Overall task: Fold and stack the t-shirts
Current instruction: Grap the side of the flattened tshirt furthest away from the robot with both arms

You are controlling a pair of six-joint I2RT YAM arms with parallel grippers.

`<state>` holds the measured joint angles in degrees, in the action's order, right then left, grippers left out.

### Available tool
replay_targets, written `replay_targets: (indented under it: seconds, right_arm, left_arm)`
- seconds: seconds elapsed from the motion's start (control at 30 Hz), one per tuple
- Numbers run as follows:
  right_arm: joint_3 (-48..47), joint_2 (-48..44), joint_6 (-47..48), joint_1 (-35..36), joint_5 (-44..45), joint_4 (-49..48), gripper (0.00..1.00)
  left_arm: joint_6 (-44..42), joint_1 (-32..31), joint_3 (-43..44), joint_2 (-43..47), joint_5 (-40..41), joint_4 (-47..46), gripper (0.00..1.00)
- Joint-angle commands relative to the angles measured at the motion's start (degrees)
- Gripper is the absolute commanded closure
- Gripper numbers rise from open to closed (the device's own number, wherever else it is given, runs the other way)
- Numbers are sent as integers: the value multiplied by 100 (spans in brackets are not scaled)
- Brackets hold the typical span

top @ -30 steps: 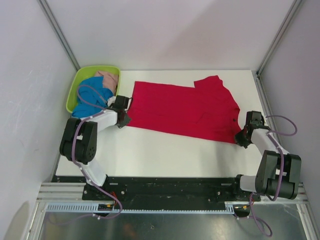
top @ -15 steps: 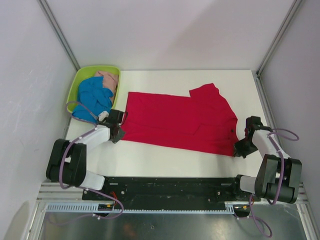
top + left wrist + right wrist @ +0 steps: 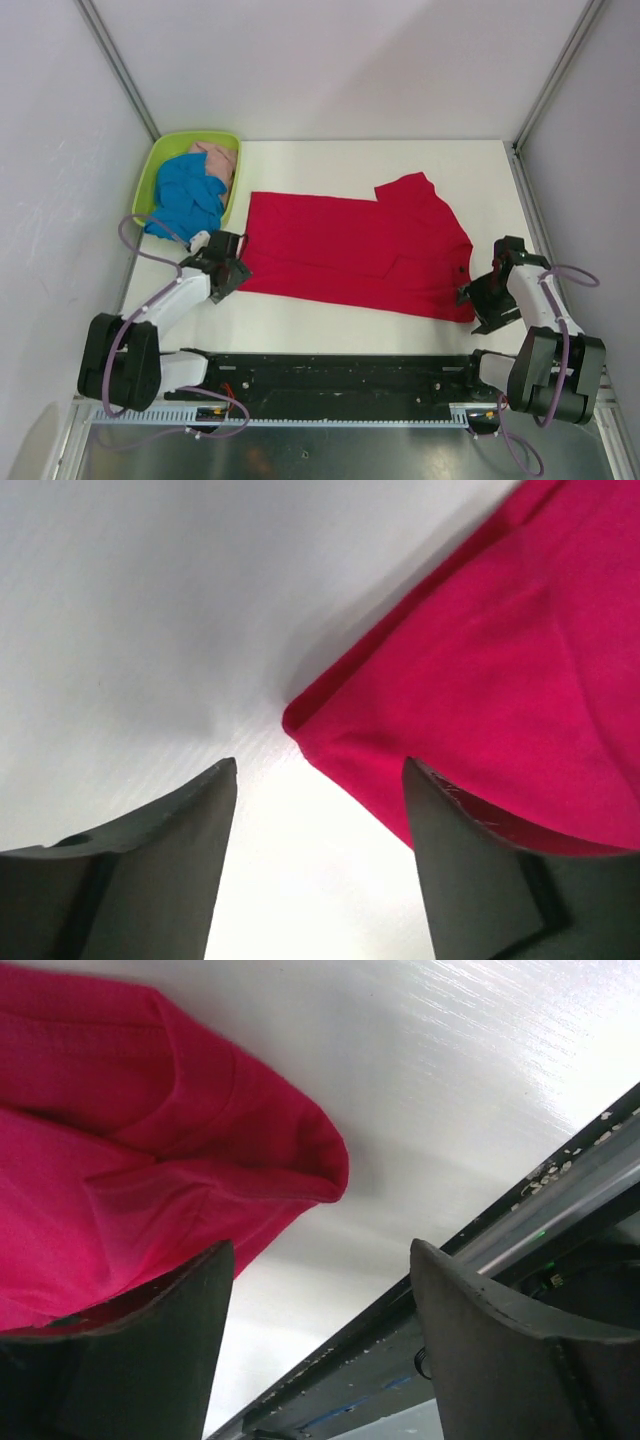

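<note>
**Red shirt flat on table, both grippers open at its near corners**

Far-left corner of the table (image 3: 330, 320): lime basket (image 3: 148, 172) holds the blue shirt (image 3: 185, 195), bunched and spilling over its near rim. The pink shirt (image 3: 215, 160) is crumpled against it on the right side. Neither is folded.

Left gripper (image 3: 232, 274): low over the table, just off the red shirt's near-left corner. In the left wrist view the jaws stand apart with nothing between them. The corner (image 3: 300, 720) lies ahead in the gap, and the near edge runs under the right-hand finger (image 3: 470, 860).

Red shirt (image 3: 350, 245): spread mid-table, long axis left to right, mostly flat. One sleeve sticks out toward the far edge on the right. A few shallow creases; already folded in half lengthwise.

Right gripper (image 3: 468, 298): near the near-right corner of the table, beside the shirt's near-right end. Jaws apart, holding nothing. The right wrist view shows a rounded, doubled-over lump of cloth (image 3: 290, 1160) ahead of the left-hand finger (image 3: 150, 1350).

Handling, judged:
- Light, limp knit with no stiffness. It will sag and drape from any pinch point.
- Likely to slide easily on the glossy tabletop, so a drag may shift the whole shirt.
- Take hold at the two near corners, pinching both layers at the hem or seam where the cloth is thicker.
- The bunched right end risks a partial, single-layer grab.
</note>
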<state>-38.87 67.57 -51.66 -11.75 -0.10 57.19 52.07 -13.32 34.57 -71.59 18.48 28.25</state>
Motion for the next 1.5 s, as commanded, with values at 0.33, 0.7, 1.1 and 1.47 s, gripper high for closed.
replay_targets:
  seconds: [0.33,0.7,1.1,1.47]
  right_arm:
    - [-1409,-260,1098,966,-160,-1472,17]
    - [-2839,1816,1733,1737,415,-3110,25]
    - [-3334,2711,2017,1700,401,-3479,26]
    - [-3373,2981,2045,1710,318,-3562,27]
  left_arm:
    - [-2431,-198,2992,-1146,-510,198,30]
    - [-3066,-168,5752,-4136,379,212,45]
    - [-2697,-13,6841,-5361,668,218,50]
    - [-2625,187,7399,-5882,501,220,51]
